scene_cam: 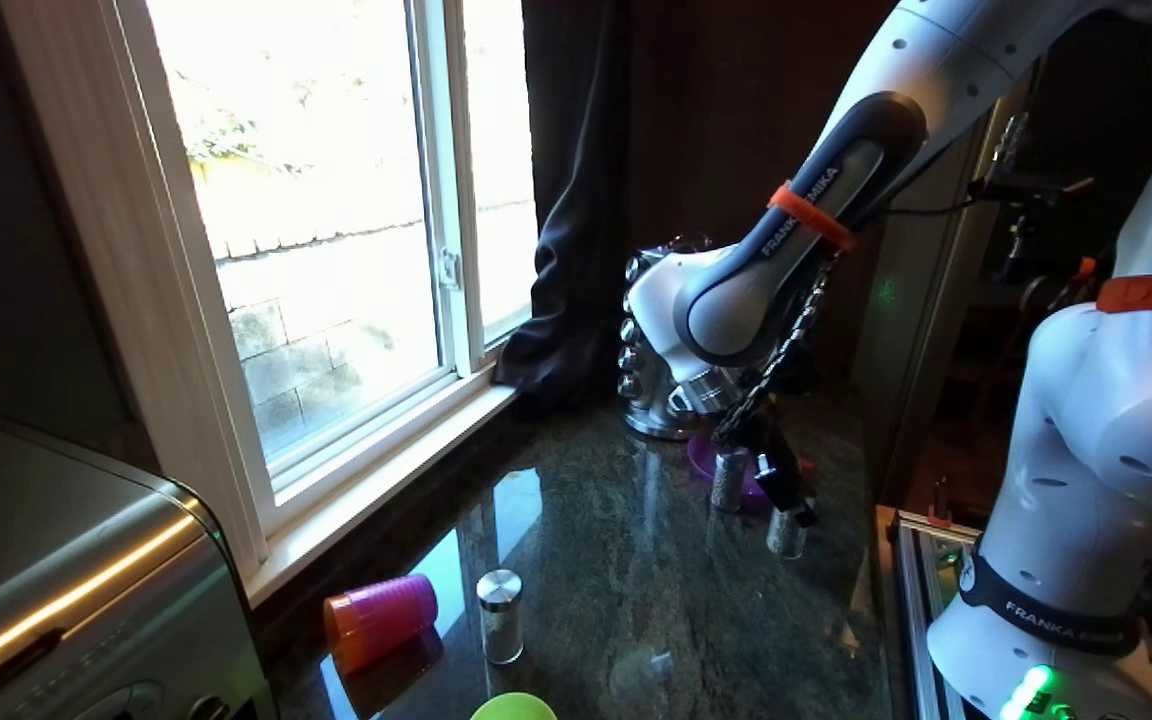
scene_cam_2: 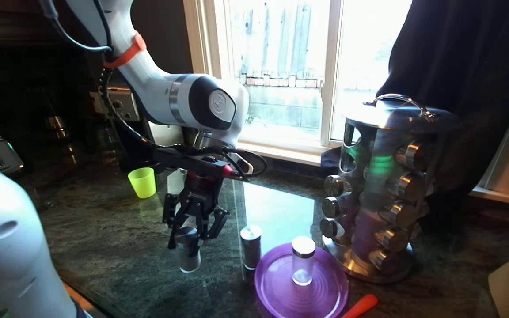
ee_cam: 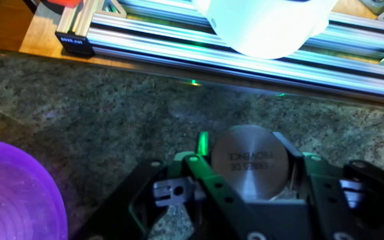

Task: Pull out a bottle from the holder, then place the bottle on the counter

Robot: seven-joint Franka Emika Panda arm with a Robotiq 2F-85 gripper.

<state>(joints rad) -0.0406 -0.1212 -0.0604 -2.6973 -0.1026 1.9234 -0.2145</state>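
A black two-finger gripper (scene_cam_2: 186,245), partly closed, grips a small silver-capped clear-glass jar (scene_cam_2: 188,257), upright on or just above the dark stone counter (scene_cam_2: 113,256). Around it: another jar (scene_cam_2: 251,247), a purple plate (scene_cam_2: 276,285) bearing a third (scene_cam_2: 302,263), a silvery cylindrical rack (scene_cam_2: 373,198) of jars (scene_cam_2: 411,185).

There is one holder (scene_cam_2: 376,176), and on it I can count at least eight bottles (scene_cam_2: 407,186); others are partly hidden. Outside it stand four bottles (scene_cam: 503,630), when both exterior views are taken together; each view shows three. There are also two cups (scene_cam: 386,615), one purple plate (scene_cam_2: 274,285), one arm (scene_cam_2: 157,97) with one pincer (scene_cam_2: 187,245), one window (scene_cam: 316,230) and one surface (scene_cam: 616,580).
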